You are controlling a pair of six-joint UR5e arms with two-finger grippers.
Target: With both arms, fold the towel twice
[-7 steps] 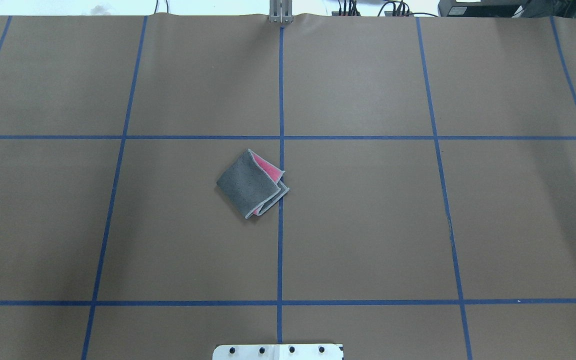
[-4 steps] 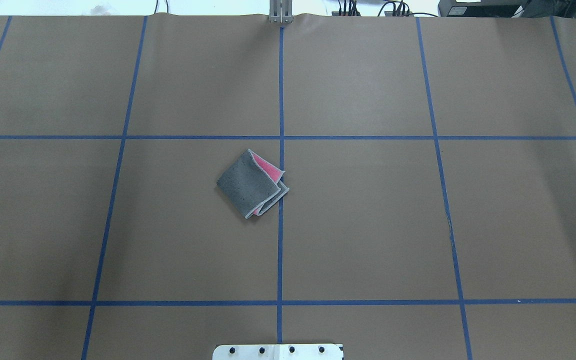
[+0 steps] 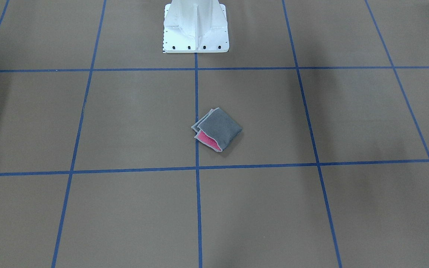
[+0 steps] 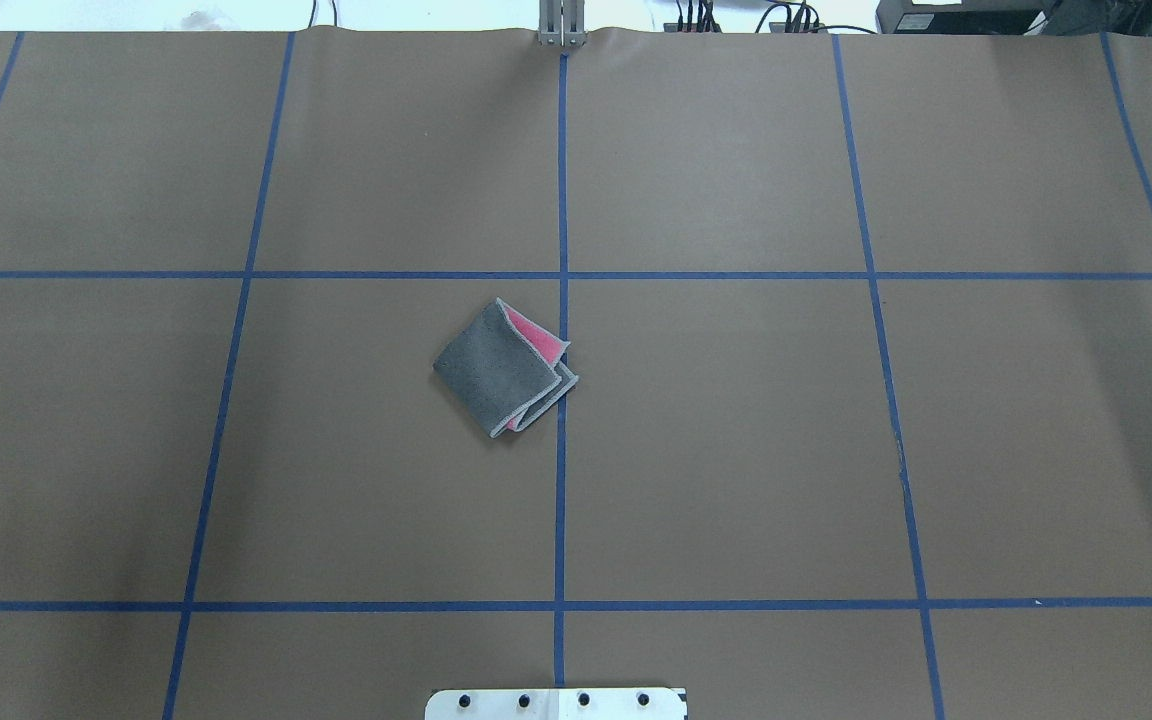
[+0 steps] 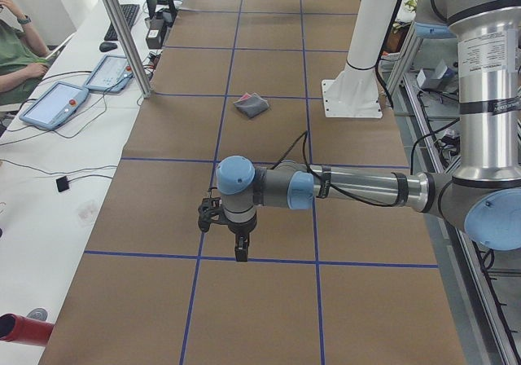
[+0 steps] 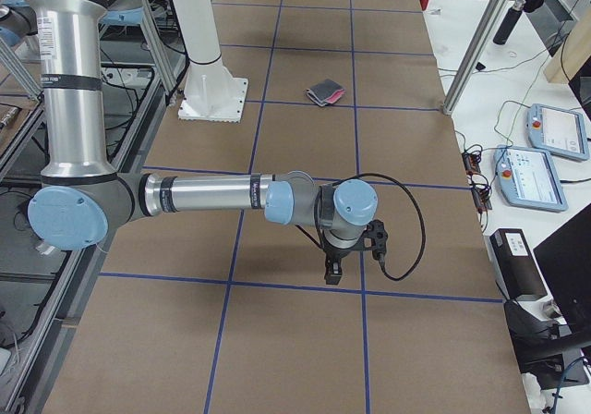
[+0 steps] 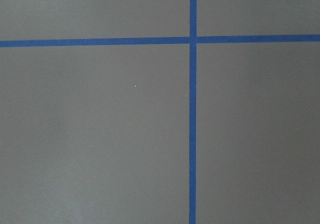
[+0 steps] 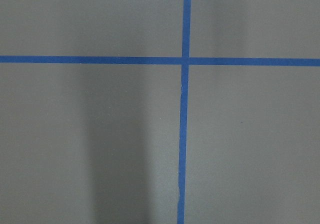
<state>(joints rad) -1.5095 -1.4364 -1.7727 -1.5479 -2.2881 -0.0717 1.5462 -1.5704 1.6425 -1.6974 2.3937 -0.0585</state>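
Because nothing is holding the towel (image 4: 503,367), the fold itself is what you need to watch. It lies as a small packet near the middle of the table (image 4: 736,450), out in front of the white pedestal (image 3: 196,26). Its dark grey face is up, and 1 corner reaches the centre blue tape line (image 4: 562,200). A strip of pink shows along 1 side and the stitched edges sit stepped, not flush, so I judge both folds made but loosely. The top layer could spring back on its own, since terry cloth resists a sharp crease. If you send a hand back to tidy it, the fingers could catch only some of the layers and drag the packet open or slide it across the smooth paper.

Both arms are parked well apart from the towel, 1 toward each end of the table. The left arm (image 5: 358,187) reaches out roughly level, wrist bent so the left hand (image 5: 240,252) points straight down well above the table. The right arm (image 6: 203,195) mirrors it, with the right hand (image 6: 332,271) also pointing down. Each wrist camera shows only a tape crossing (image 7: 193,39) on bare paper and no fingers. I cannot tell whether either hand is open or closed.
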